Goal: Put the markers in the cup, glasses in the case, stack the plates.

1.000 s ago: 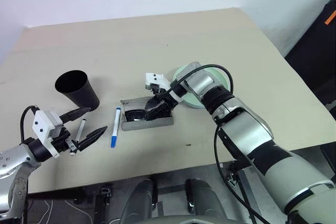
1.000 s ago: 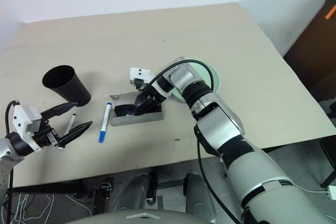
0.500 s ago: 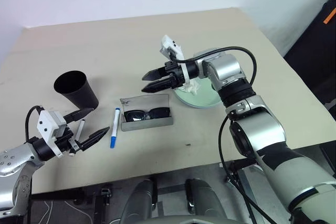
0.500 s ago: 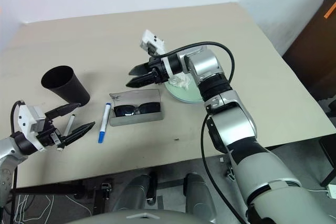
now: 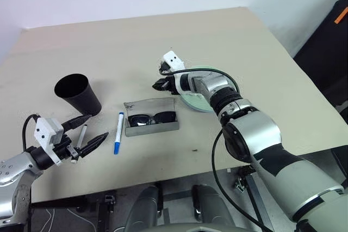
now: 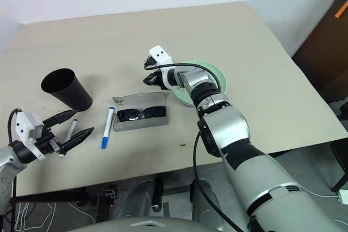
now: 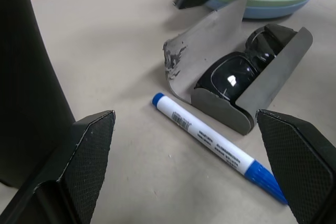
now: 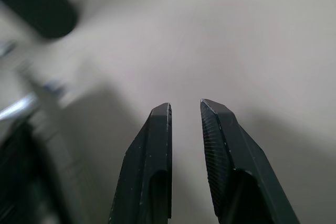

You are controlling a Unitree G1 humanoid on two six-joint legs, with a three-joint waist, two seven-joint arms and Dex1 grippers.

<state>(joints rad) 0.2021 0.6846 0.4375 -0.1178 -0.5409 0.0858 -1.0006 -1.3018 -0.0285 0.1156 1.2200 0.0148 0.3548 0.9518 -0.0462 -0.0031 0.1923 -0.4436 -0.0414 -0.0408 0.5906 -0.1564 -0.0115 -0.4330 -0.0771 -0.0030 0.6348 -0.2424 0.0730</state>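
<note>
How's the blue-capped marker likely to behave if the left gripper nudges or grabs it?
The blue-capped marker is a round, smooth barrel lying flat on the table, so it would probably roll if nudged sideways. It looks stiff and light; the open left gripper might slip on it.

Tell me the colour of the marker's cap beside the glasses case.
Blue, clearest in the left wrist view: marker.

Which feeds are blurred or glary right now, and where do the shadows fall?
Right wrist view: background smeared, the cup a dark blur, its own fingers sharp. Left wrist view: crisp, small glare spot on the glasses, soft shadow under the blue-capped marker. Left eye view: even light, faint shadows beside the case on the table.
</note>
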